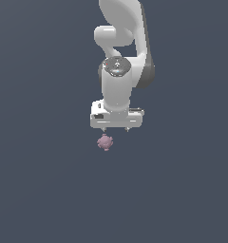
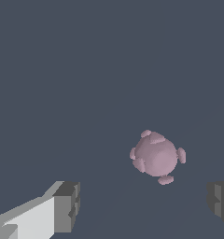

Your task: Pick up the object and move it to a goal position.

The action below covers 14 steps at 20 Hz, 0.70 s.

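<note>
Dusty-pink roundish lump with small knobby bumps (image 1: pixel 105 142): that is the object you are after, and it lies on the plain dark blue-grey surface (image 1: pixel 40 190) a little below the centre of the exterior view. You can see the white Franka arm (image 1: pixel 121 57) reaching down from the top middle of that frame, ending in its white gripper (image 1: pixel 115 129), whose broad body sits just above the lump. The lump lies under the end of the gripper toward the exterior view's left, not under its middle.

In the wrist view the same pink lump (image 2: pixel 157 156) shows larger, right of centre and in the lower half of the picture, with knobs sticking out around its rim. Your fingers (image 2: pixel 67 205) appear at the lower left and at the lower right edge of that picture (grey pads on white bodies), spread wide apart. They hold nothing: the lump sits apart from both pads, nearer the right-hand one, and above the line between them in the picture. You cannot tell from either view how high the fingertips stand over the surface.
</note>
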### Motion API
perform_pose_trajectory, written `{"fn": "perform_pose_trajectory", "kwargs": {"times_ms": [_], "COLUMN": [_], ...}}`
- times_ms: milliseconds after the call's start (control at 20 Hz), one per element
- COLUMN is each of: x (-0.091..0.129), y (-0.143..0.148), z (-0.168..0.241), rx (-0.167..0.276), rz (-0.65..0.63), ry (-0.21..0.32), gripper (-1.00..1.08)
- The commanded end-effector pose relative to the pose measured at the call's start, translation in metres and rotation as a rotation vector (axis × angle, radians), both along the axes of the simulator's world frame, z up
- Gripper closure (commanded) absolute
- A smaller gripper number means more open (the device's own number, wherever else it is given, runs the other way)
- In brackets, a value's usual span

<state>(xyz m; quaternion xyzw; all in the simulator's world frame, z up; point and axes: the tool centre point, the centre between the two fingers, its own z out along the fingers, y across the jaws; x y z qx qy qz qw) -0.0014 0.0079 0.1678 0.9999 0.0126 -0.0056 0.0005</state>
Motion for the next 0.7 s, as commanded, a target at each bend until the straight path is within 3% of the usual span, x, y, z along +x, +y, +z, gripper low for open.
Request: {"fn": "perform_pose_trajectory", "kwargs": {"times_ms": [0, 650], "x": [0.0, 0.005], "y": [0.0, -0.005], "z": [0.0, 0.014], "rx": [0.0, -0.029], "rz": [0.0, 0.019], "ry": [0.0, -0.009], "gripper": [-0.92, -0.92]}}
